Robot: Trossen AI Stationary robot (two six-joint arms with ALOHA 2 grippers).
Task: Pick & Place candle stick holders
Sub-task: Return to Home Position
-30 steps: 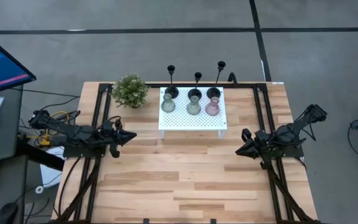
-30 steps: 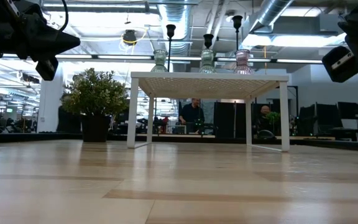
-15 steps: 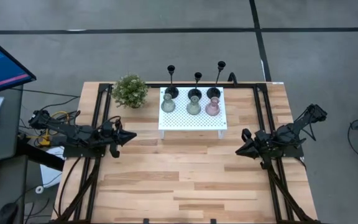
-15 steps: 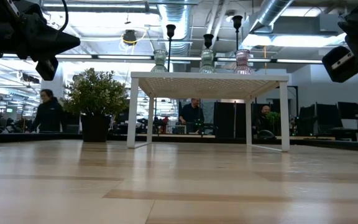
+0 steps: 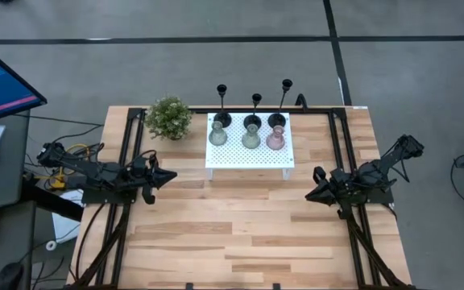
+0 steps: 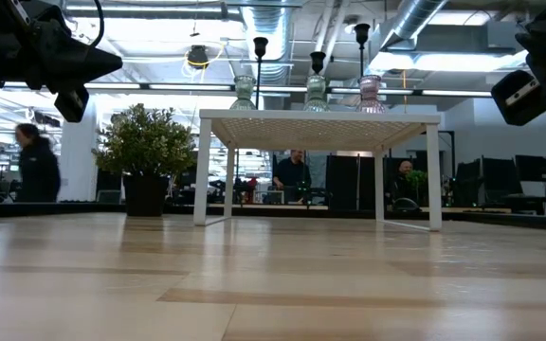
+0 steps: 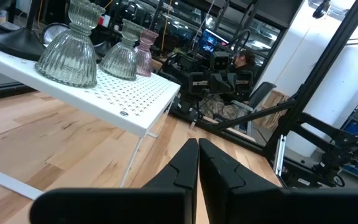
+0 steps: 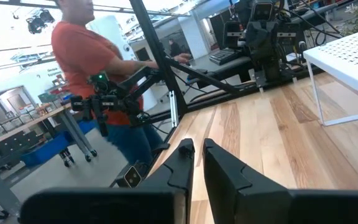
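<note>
A white perforated stand (image 5: 248, 153) at the table's far middle carries all the holders. Three black thin-stemmed holders rest on round bases along its far edge (image 5: 222, 119) (image 5: 253, 121) (image 5: 278, 119). In front of them stand two pale green glass holders (image 5: 217, 134) (image 5: 250, 137) and a pink one (image 5: 275, 138); they also show in the left wrist view (image 7: 70, 46) (image 7: 143, 53). My left gripper (image 5: 170, 175) is shut and empty, left of the stand and above the table. My right gripper (image 5: 310, 194) is shut and empty, right of the stand and nearer.
A small bushy plant (image 5: 168, 118) in a dark pot stands left of the stand at the far edge. Bare wooden table (image 5: 232, 234) lies between the arms and toward the near edge. People show in the room behind (image 6: 36, 163) (image 8: 86, 56).
Both arms and all holders have kept still. A person in the room behind the table has walked toward the left in the low view.
</note>
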